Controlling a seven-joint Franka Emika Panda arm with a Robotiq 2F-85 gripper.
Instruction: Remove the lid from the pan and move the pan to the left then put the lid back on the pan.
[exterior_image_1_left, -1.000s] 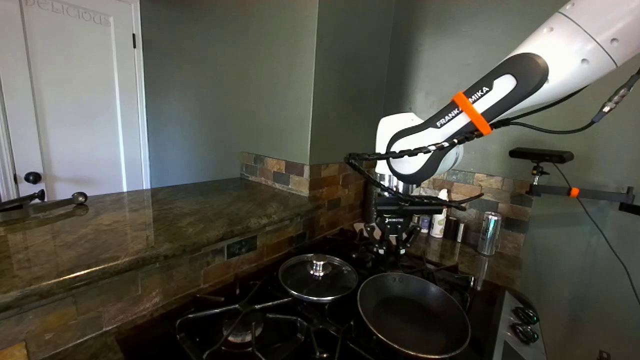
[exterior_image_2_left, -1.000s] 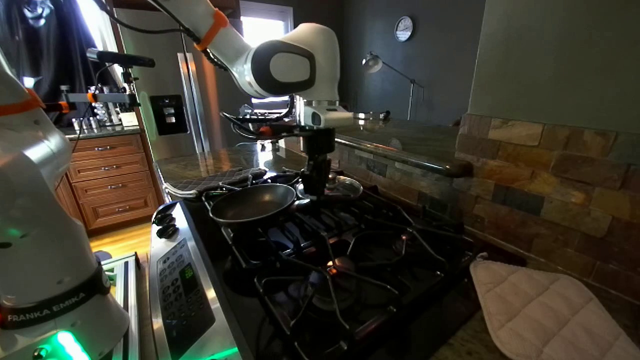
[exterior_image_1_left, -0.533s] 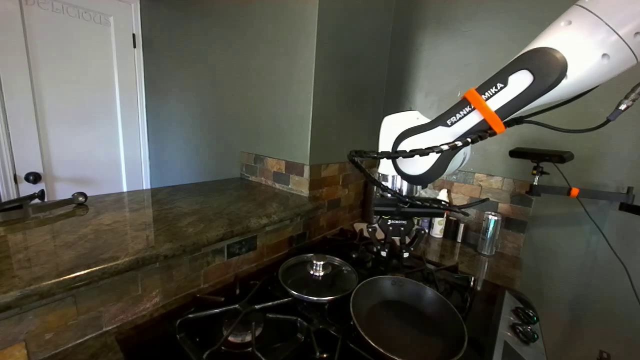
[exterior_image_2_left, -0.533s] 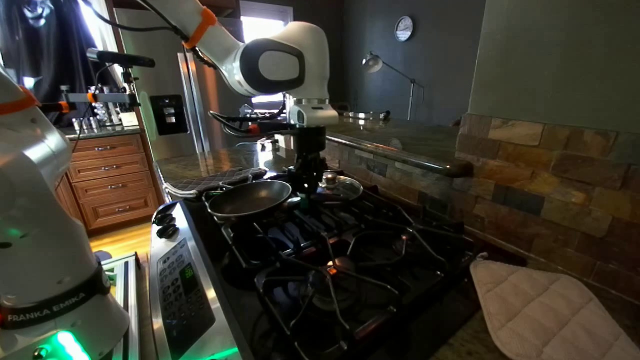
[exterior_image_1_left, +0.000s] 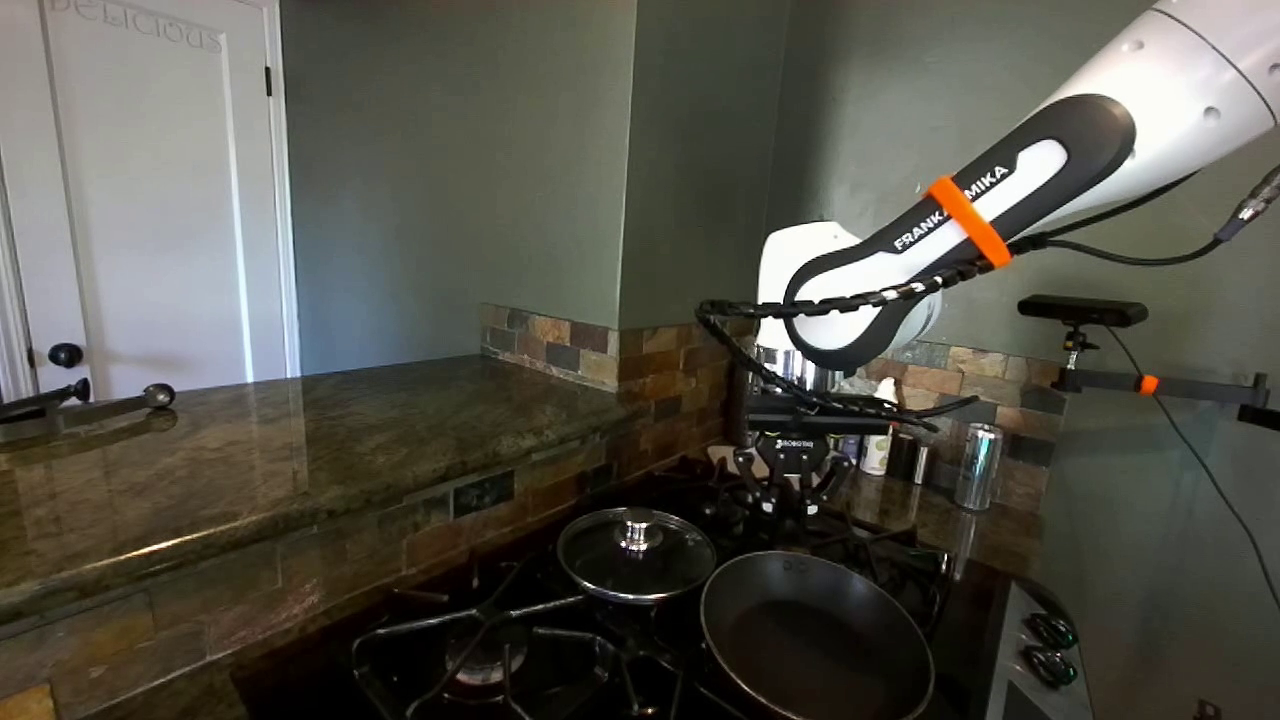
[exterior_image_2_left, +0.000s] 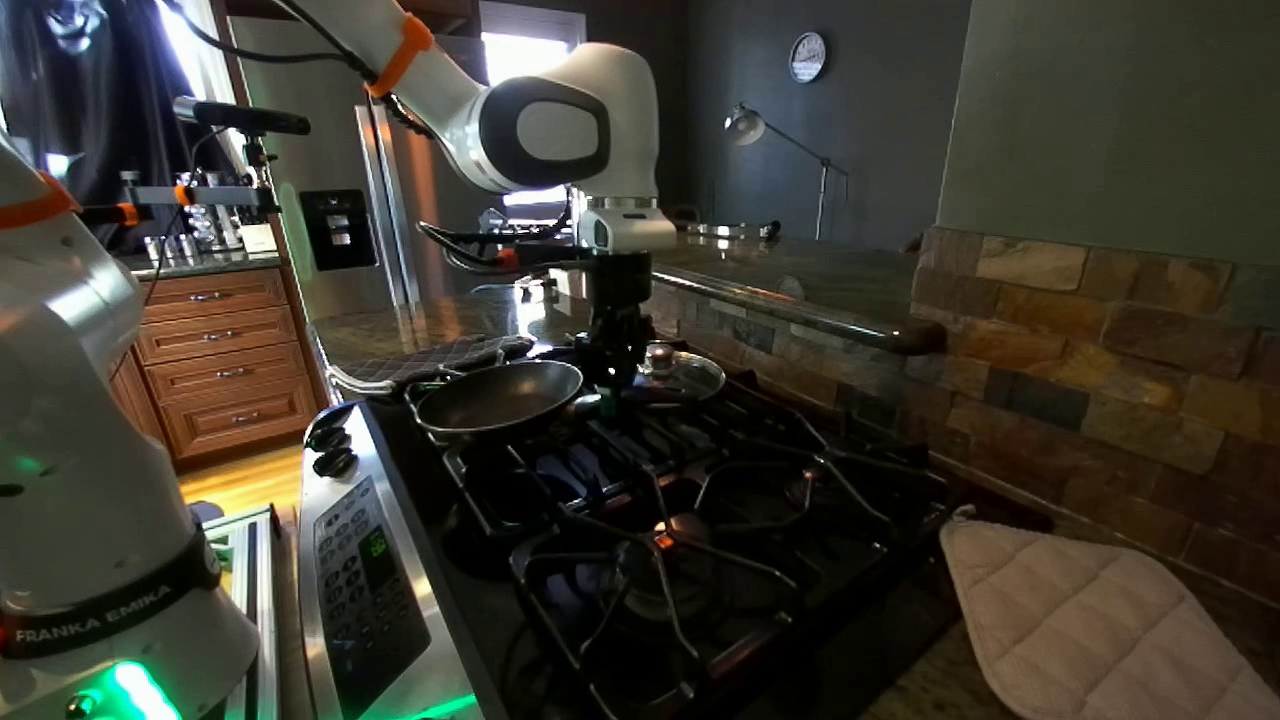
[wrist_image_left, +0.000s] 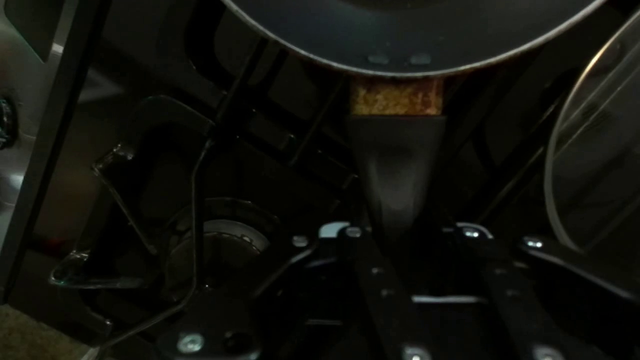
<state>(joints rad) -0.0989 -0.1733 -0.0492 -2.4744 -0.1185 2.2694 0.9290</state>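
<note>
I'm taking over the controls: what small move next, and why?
Probably keep the pan level before releasing, so the lid can sit flat: the gripper is shut on its handle, and in both exterior views the pan sits flat on the grate.

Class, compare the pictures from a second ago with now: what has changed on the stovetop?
The pan shifted slightly left in both exterior views; the gripper, closed on its handle, moved slightly too. Nothing was visibly let go. The lid stayed put.
</note>
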